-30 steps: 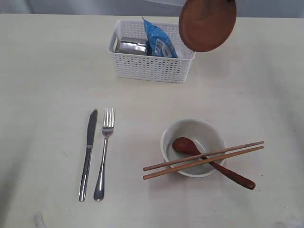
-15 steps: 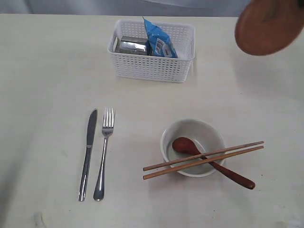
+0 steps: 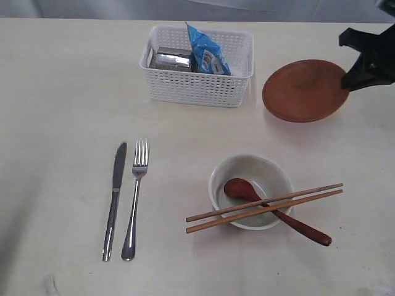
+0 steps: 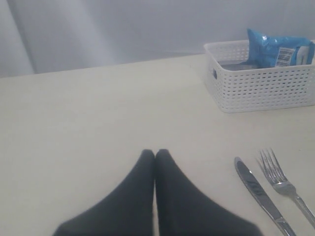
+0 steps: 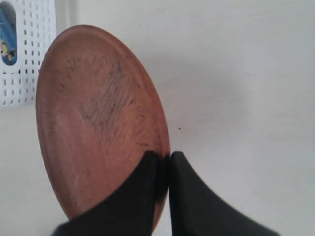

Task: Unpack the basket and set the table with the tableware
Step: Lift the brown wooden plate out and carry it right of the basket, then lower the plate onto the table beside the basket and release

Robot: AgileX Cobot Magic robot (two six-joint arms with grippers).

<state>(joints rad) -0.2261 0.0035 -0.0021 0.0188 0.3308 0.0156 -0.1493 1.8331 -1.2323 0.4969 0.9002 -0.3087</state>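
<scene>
Large flat bench of pale cream, faintly wood-grained surface point(image 3: 55, 86), filling nearly the whole exterior view. Beyond its far edge, plain pale grey backdrop point(image 4: 123, 29) with soft vertical folds. Not determinable whether wall or curtain. Even, diffuse light; faint, soft-edged shadows only.

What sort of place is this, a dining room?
More likely a robot test bench staged as one: a pale table, plain grey backdrop, and a black tool holding a brown plate.

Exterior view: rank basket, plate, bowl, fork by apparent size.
1. basket
2. plate and bowl: too alike to split
3. fork: long but thin, least area
</scene>
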